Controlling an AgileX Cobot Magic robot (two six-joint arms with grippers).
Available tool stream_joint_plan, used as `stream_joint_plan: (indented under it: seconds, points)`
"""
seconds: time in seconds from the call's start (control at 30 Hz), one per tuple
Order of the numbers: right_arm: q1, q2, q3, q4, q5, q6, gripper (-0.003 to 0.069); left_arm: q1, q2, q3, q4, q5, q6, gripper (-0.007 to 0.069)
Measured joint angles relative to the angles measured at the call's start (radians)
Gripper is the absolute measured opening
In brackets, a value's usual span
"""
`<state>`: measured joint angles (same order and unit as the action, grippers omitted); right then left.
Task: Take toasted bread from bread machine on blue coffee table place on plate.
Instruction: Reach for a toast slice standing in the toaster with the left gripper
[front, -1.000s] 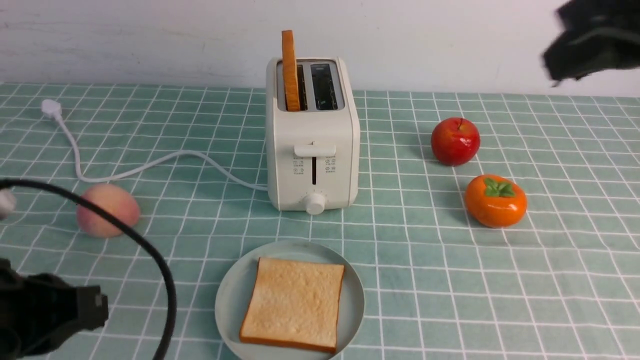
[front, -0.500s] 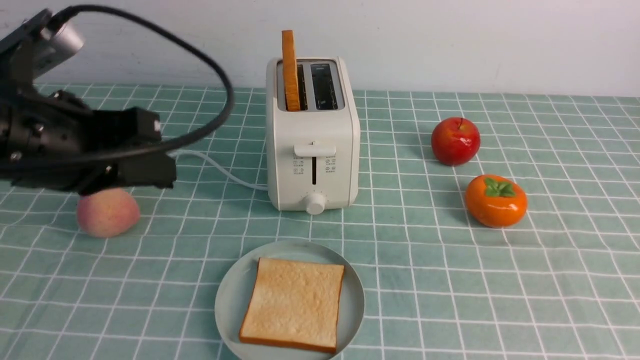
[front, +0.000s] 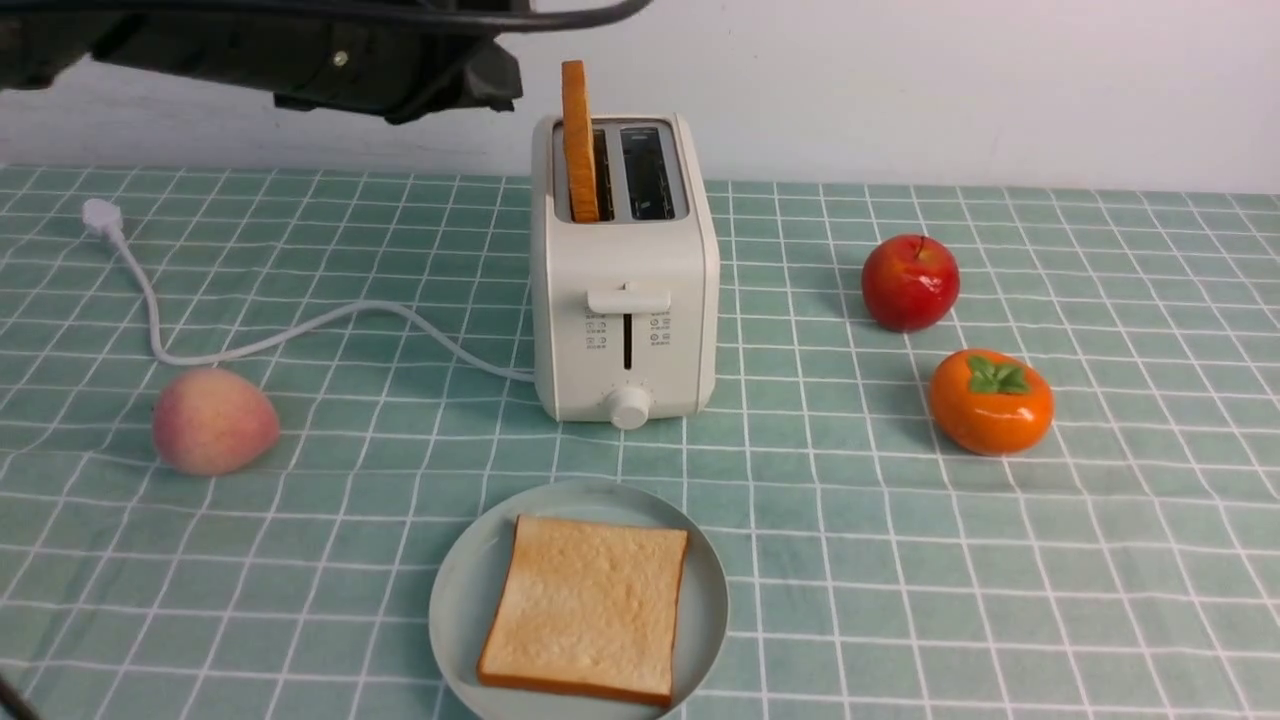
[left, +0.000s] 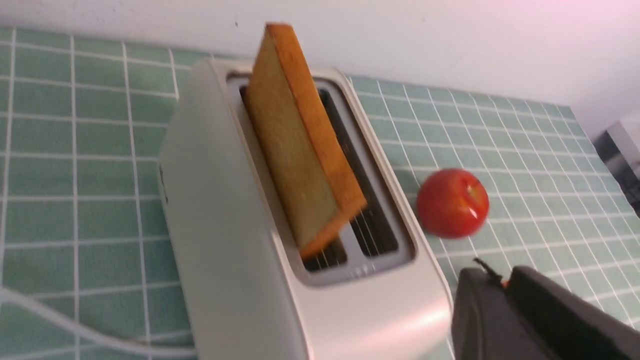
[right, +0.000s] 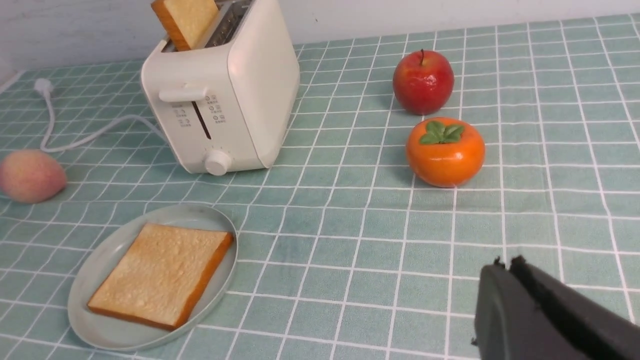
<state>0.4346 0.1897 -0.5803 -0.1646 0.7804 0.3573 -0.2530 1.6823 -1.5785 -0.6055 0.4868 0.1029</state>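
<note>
Toast slice (front: 578, 140) stands in the bread machine (front: 625, 330), second slice (front: 588, 605) on the plate (front: 458, 590). Right gripper (right: 506, 266) pressed together; left gripper (left: 500, 278) unclear.

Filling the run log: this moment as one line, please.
plated slice flat on plate | upright slice in toaster, left slot | left gripper near it, empty | right gripper shut, empty

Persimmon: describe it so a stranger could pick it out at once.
Start at the white toaster in the middle of the table. Two fruits sit to its right; the nearer one is the persimmon. Unlike the red apple behind it, it is orange and squat with a green leafy cap.
</note>
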Motion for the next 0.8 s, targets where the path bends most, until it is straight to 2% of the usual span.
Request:
stream_joint_plan:
  seconds: [0.03,0.07,0.1,0.17,0.2,0.27,0.4,0.47,0.53,0.63,0.67,0.7,0.77,0.8]
  points:
    - [0.0,0.0,0.0,0.0,0.002,0.0,-0.0005,0.0,0.037,-0.036,-0.002,-0.011,0.0,0.0137]
    - [0.0,0.0,0.0,0.0,0.004,0.0,-0.0005,0.0,0.044,-0.042,-0.004,-0.012,0.0,0.0137]
    - [0.0,0.0,0.0,0.0,0.006,0.001,-0.0003,0.0,0.11,-0.088,-0.009,-0.019,0.0,0.0225]
    - [0.0,0.0,0.0,0.0,0.009,0.001,-0.0002,0.0,0.146,-0.121,-0.013,-0.022,0.0,0.0288]
    - [0.0,0.0,0.0,0.0,0.011,0.001,-0.0001,0.0,0.204,-0.161,-0.014,-0.026,0.009,0.0373]
    - [0.0,0.0,0.0,0.0,0.011,0.001,0.0,0.0,0.257,-0.201,-0.017,-0.027,0.018,0.0471]
    - [0.0,0.0,0.0,0.0,0.016,0.001,0.0001,0.0,0.322,-0.232,-0.039,-0.033,0.036,0.0594]
    - [0.0,0.0,0.0,0.0,0.016,0.001,0.0001,0.0,0.342,-0.236,-0.044,-0.042,0.042,0.0608]
    - [0.0,0.0,0.0,0.0,0.016,0.001,0.0003,0.0,0.357,-0.236,-0.046,-0.057,0.042,0.0592]
    - [0.0,0.0,0.0,0.0,0.018,0.001,0.0006,0.0,0.374,-0.237,-0.046,-0.072,0.044,0.0496]
    - [0.0,0.0,0.0,0.0,0.022,0.001,0.0008,0.0,0.375,-0.237,-0.046,-0.074,0.045,0.0375]
    - [0.0,0.0,0.0,0.0,0.022,0.001,0.0008,0.0,0.374,-0.237,-0.046,-0.074,0.045,0.0356]
    - [0.0,0.0,0.0,0.0,0.024,0.001,0.0013,-0.001,0.353,-0.237,-0.045,-0.06,0.047,0.0093]
    - [0.0,0.0,0.0,0.0,0.027,0.001,0.0013,-0.001,0.339,-0.237,-0.042,-0.055,0.049,0.0069]
